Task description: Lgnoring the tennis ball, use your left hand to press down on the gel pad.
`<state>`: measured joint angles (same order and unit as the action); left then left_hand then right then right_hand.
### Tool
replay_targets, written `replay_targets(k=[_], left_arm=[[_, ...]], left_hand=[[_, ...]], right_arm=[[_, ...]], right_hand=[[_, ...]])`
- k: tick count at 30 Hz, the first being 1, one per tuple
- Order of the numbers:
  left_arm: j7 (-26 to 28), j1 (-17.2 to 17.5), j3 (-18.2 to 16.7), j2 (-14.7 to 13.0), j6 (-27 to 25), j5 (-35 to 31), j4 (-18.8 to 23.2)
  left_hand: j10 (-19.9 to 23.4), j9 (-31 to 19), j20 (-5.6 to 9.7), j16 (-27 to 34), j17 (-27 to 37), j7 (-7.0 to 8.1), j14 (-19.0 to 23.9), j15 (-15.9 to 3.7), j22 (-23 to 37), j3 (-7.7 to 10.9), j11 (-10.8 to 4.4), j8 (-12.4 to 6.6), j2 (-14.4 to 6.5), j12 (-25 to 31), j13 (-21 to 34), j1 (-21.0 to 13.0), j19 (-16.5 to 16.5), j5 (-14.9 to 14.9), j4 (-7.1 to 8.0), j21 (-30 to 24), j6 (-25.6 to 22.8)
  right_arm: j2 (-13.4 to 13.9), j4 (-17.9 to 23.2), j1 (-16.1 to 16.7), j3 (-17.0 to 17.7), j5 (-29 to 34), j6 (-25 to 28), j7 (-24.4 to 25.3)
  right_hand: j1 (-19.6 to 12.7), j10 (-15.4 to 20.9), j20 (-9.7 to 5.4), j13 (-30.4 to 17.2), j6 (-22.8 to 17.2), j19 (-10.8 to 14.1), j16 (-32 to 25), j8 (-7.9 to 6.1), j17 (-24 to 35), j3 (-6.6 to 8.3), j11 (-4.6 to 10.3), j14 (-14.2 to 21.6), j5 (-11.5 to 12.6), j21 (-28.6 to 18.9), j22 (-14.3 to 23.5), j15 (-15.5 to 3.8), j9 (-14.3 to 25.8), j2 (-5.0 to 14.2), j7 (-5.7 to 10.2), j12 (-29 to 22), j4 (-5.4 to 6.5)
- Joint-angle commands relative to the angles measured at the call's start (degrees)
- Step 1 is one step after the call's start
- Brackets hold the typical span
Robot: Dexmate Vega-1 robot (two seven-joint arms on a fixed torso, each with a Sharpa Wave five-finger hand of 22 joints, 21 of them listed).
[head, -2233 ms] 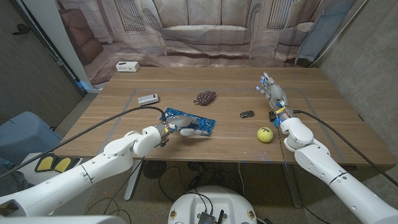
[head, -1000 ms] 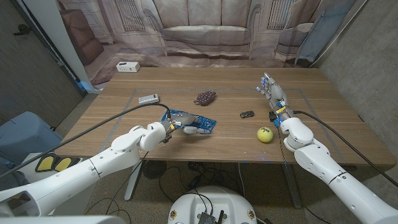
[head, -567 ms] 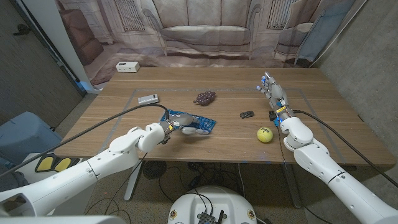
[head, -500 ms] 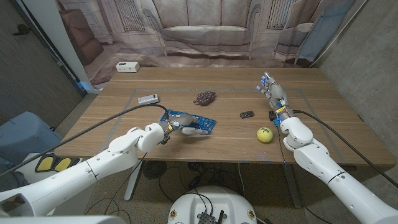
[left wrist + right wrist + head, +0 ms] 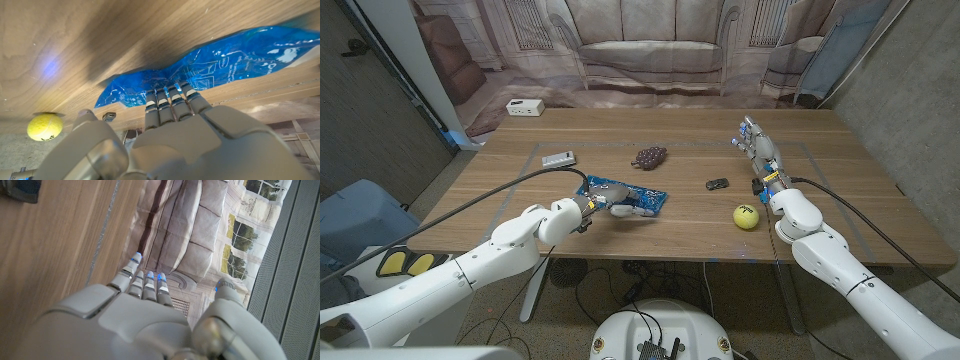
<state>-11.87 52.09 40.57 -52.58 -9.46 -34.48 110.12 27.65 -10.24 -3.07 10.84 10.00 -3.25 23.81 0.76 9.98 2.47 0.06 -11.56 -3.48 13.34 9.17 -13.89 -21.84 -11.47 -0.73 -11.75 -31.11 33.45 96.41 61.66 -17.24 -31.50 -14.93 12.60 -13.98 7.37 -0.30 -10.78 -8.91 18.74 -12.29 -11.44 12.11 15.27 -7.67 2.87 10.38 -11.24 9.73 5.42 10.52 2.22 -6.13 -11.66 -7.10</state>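
Observation:
The blue gel pad (image 5: 638,199) lies near the middle of the wooden table (image 5: 520,180). My left hand (image 5: 607,196) is over its near-left part with fingers stretched across it. In the left wrist view the fingers (image 5: 172,98) reach onto the gel pad (image 5: 225,70); real contact is hard to judge. A yellow tennis ball (image 5: 747,215) sits toward the right, seen also as the ball (image 5: 45,126) in the left wrist view. My right hand (image 5: 760,155) stands beyond the ball with fingers straight and apart, holding nothing; the right hand (image 5: 145,310) looks the same in its wrist view.
A bunch of dark grapes (image 5: 651,155) lies behind the pad. A small black object (image 5: 717,184) sits between pad and ball. A grey remote-like device (image 5: 558,159) is at the left, a white box (image 5: 524,107) at the far left corner.
My left hand has barely moved, staying over the near-left part of the gel pad. The right hand and ball have stayed put.

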Motion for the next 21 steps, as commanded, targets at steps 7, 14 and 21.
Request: replay_targets(k=[7,14,21], left_arm=[[4.79,0.97,-1.34,0.61,1.11,0.91,0.69],[6.70,1.77,-1.88,0.44,1.27,0.63,1.18],[10.07,2.59,-2.56,0.84,2.45,0.80,0.76]], left_hand=[[1.51,-0.34,-1.06,0.41,0.34,-1.00,1.41,0.60,0.39,0.41,0.49,0.02,-0.36,0.02,2.39,-0.99,-2.35,-0.17,-0.35,-0.62,-1.19],[1.32,-0.35,-1.12,0.19,0.35,-0.98,0.98,0.54,0.42,0.53,0.52,0.13,-0.55,-0.16,2.40,-1.21,-1.91,-0.15,-0.46,-0.38,-1.03],[1.11,-0.35,-1.11,-0.01,0.35,-0.84,0.53,0.51,0.45,0.72,0.49,0.29,-0.81,-0.38,2.42,-1.53,-2.05,-0.11,-0.63,-0.37,-0.71]], right_arm=[[-0.03,0.25,0.03,0.20,-0.11,-0.15,-0.11],[-0.04,-0.13,-0.30,0.00,-0.09,-0.03,-0.41],[0.00,-0.66,-0.47,-0.06,-0.26,-0.14,-0.84]], right_hand=[[-0.02,0.76,0.35,-0.25,-0.50,0.16,0.02,0.13,0.24,-0.01,0.06,0.37,-0.03,0.08,0.12,-0.07,0.25,0.32,-0.29,0.14,-0.20],[-0.04,0.76,0.37,-0.26,-0.50,0.14,0.04,0.14,0.24,-0.03,0.08,0.36,-0.04,0.09,0.12,-0.09,0.25,0.34,-0.26,0.15,-0.23],[-0.07,0.77,0.39,-0.26,-0.47,0.14,0.04,0.17,0.24,-0.05,0.07,0.39,-0.04,0.09,0.12,-0.05,0.25,0.36,-0.25,0.16,-0.25]])
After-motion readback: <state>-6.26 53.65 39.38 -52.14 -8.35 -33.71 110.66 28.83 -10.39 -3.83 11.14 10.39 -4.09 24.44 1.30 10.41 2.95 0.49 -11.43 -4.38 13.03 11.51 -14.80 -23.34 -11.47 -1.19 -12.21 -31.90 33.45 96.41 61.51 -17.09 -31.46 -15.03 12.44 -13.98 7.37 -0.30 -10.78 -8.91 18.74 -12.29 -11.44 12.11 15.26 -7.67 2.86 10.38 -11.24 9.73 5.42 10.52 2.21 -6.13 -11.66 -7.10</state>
